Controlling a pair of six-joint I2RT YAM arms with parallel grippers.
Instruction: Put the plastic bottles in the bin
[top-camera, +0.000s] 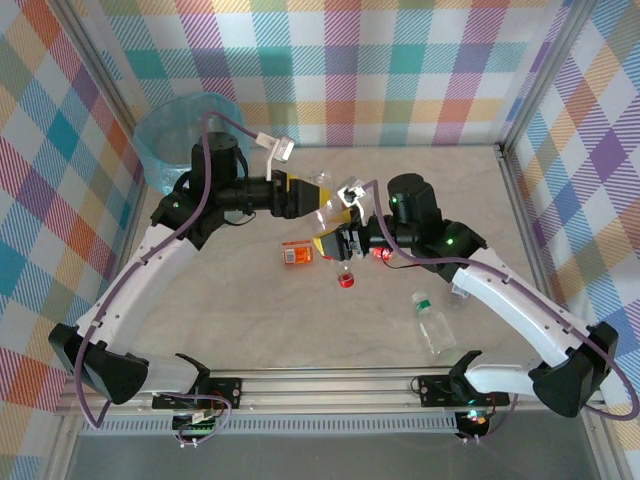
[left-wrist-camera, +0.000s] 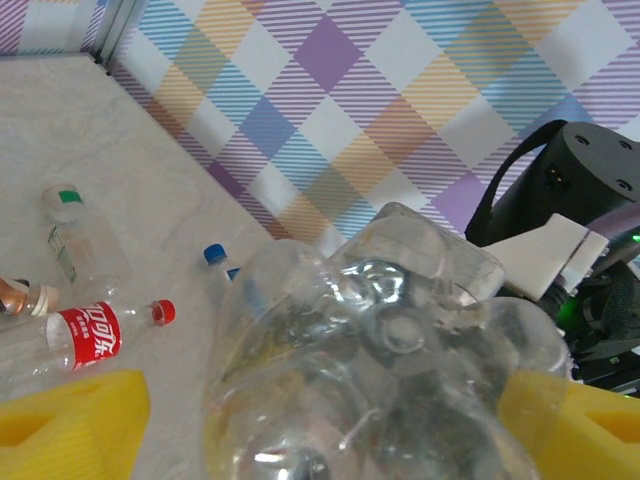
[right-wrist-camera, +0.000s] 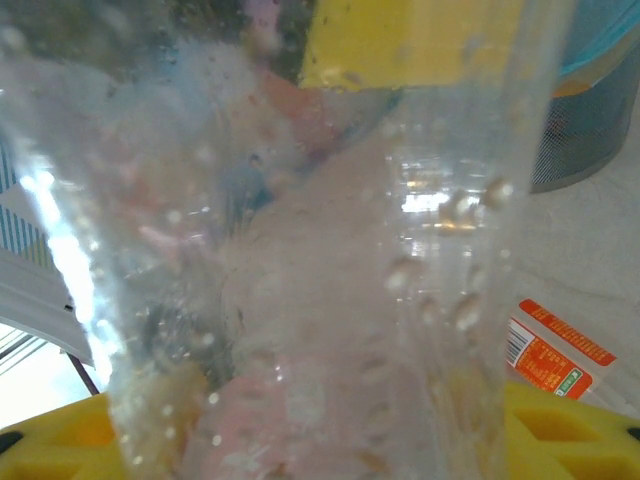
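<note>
One clear plastic bottle (top-camera: 338, 208) hangs above the table's middle between both grippers. My right gripper (top-camera: 338, 240) (right-wrist-camera: 320, 440) is shut on it, its yellow pads (right-wrist-camera: 570, 430) pressed to the bottle's sides. My left gripper (top-camera: 316, 196) (left-wrist-camera: 330, 430) is open around the bottle's (left-wrist-camera: 380, 370) other end, with a gap beside its left pad (left-wrist-camera: 70, 420). More bottles lie on the table: an orange-labelled one (top-camera: 297, 255), a green-capped one (top-camera: 432, 322) (left-wrist-camera: 75, 235), a red-labelled one (left-wrist-camera: 90, 335) and a blue-capped one (left-wrist-camera: 215, 255). The bin (top-camera: 185, 130) (right-wrist-camera: 590, 110) stands at the far left.
A bottle's red cap (top-camera: 346, 280) shows near the table's middle. Another bottle (top-camera: 460, 295) lies partly under my right arm. Checked walls enclose the table on three sides, and a metal rail (top-camera: 330, 385) runs along the near edge.
</note>
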